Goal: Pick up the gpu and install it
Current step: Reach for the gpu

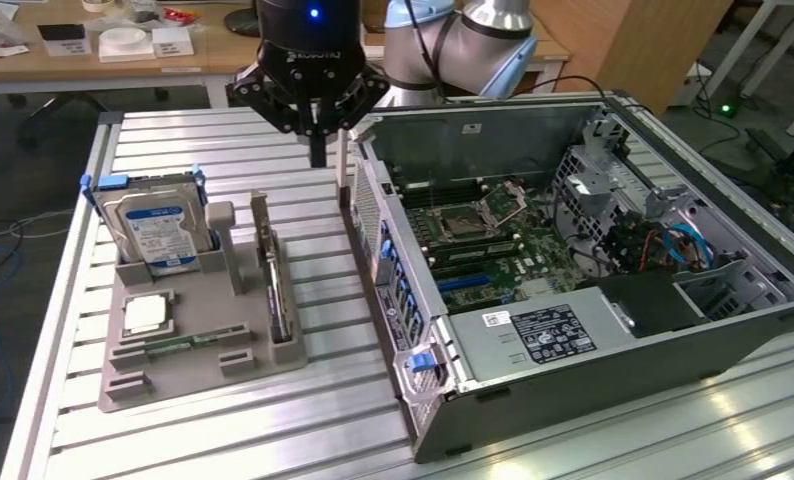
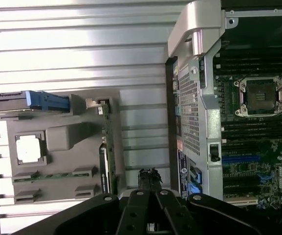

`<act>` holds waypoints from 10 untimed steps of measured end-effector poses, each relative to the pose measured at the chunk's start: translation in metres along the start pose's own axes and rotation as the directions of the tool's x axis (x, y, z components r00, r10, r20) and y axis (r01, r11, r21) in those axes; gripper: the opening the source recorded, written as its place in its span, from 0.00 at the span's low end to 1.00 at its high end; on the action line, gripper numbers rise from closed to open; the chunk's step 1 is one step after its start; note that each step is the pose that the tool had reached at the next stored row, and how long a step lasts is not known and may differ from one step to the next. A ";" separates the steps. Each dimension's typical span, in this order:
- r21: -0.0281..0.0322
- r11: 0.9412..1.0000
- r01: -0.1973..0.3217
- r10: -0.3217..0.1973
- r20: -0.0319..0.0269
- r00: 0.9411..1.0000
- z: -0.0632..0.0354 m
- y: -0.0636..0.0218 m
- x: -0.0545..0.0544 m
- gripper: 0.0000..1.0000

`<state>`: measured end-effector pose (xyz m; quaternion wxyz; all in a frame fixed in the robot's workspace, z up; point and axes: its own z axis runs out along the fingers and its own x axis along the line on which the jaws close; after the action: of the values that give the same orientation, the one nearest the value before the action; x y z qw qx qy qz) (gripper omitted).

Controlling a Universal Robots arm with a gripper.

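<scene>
Hanging over the slatted aluminium table (image 1: 170,140), the gripper (image 1: 318,155) has its fingers pressed together and holds nothing. It sits above the strip of table between the grey parts holder (image 1: 197,300) and the open computer case (image 1: 504,130).

The gpu (image 1: 274,285) stands on its long edge in a slot at the 3 o'clock side of the holder in the exterior view, not yet lifted. From the fingertips it lies toward roughly 7 o'clock in that view, near but clearly apart, with no contact. Its long axis runs close to the 12-to-6 line, leaning slightly toward 5 o'clock at the near end, parallel to the case's side wall. The wrist view shows the card (image 2: 106,147) edge-on as a thin strip, with the closed gripper (image 2: 149,176) beside its near end and offset toward the case.

A hard drive (image 1: 154,225) with a blue-white label stands at the holder's 10 o'clock corner. The motherboard (image 1: 504,250) lies exposed inside the case, at 4 o'clock from the gripper.
</scene>
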<state>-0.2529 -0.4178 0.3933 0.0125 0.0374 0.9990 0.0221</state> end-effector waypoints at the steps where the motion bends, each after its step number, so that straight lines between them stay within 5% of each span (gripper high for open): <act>1: 0.000 1.000 0.000 0.000 0.000 1.000 0.0000 -0.0005 0.001 0.11; 10: 0.000 1.000 0.000 0.000 0.000 1.000 -0.0006 -0.0060 0.015 0.11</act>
<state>-0.2687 -0.4226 0.3933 0.0125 0.0374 0.9990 0.0221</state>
